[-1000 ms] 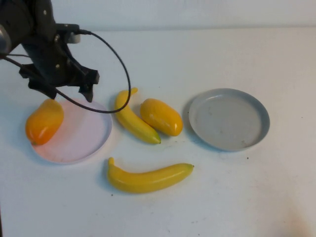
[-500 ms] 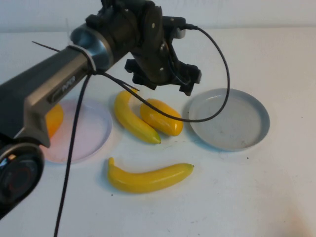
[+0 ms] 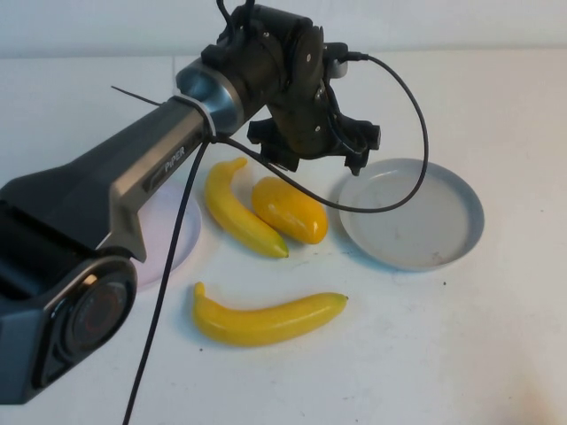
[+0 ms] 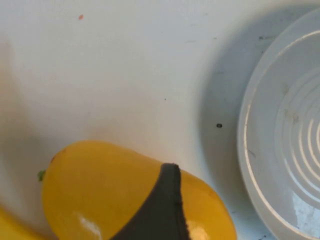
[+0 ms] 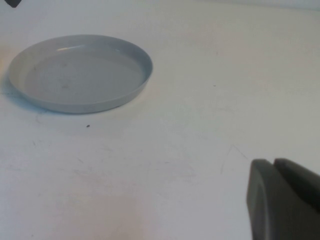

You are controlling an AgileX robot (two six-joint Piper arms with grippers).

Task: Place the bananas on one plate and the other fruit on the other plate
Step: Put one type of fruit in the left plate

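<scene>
Since half a second ago my left arm has swung further right, so the left gripper now hangs above the gap between the mango and the grey plate. Its two fingers stand apart with nothing between them. In the left wrist view one dark fingertip overlaps the mango below it; I cannot tell whether it touches.

That mango lies on the table, its long axis running from far-left to near-right, the near end towards the grey plate but apart from it. Just beside it on its left lies a banana, nearly parallel, stem away from me and greenish tip towards me, close to the mango's near side. The second banana lies well nearer me, long axis across the table, stem to the left, curve bowing towards me.

The grey plate is bare. The pink plate shows only as a sliver; my own arm covers most of it, and the other mango is hidden from me. The arm's black cable loops over the grey plate's far-left rim.

The right gripper sits low over bare table, well apart from the grey plate, fingers pressed together on nothing.
</scene>
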